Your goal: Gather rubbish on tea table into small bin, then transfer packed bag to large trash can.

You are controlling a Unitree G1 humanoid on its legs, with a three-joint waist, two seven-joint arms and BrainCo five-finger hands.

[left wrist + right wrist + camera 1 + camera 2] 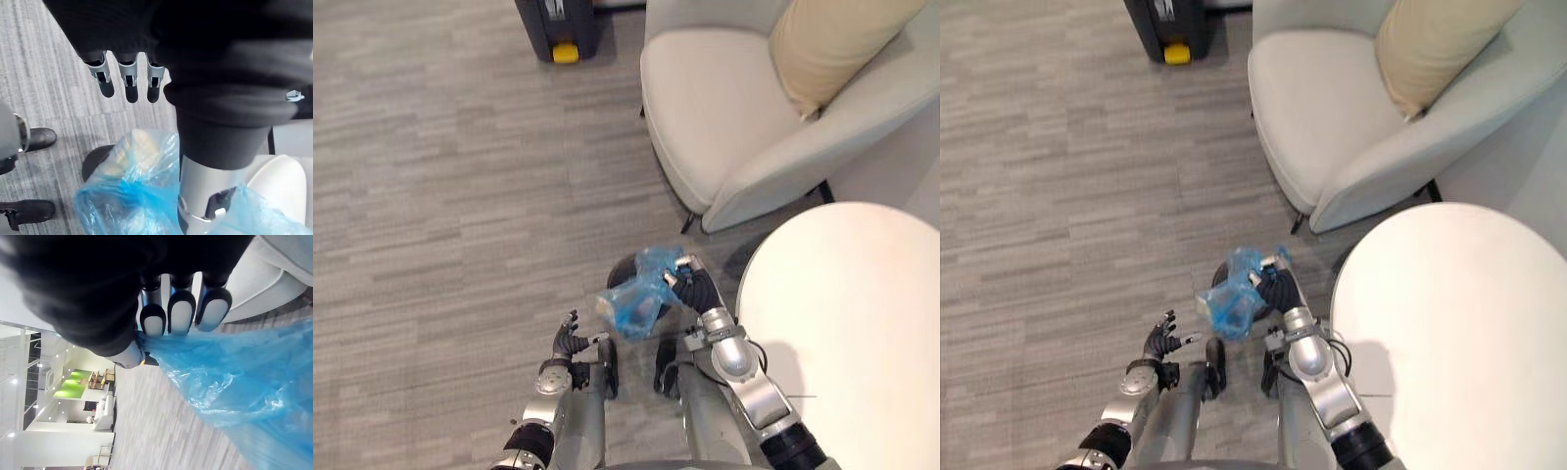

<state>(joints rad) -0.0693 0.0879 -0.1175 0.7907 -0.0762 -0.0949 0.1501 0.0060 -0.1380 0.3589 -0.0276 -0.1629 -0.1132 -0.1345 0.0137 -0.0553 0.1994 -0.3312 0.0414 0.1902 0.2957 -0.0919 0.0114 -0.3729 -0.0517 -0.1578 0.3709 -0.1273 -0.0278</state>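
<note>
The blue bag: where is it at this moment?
In the left eye view the blue bag hangs from the right hand, low in the middle, left of the white table.

Reaches forward and low with the right arm (744, 367), right hand (690, 286) down past the wrist, fingers (181, 316) curled tight on the bunched top of a blue bag (631, 305). Hangs the left arm (530, 436) low in front, left hand (570, 345) empty, fingers (131, 83) loose and nearly straight.
</note>
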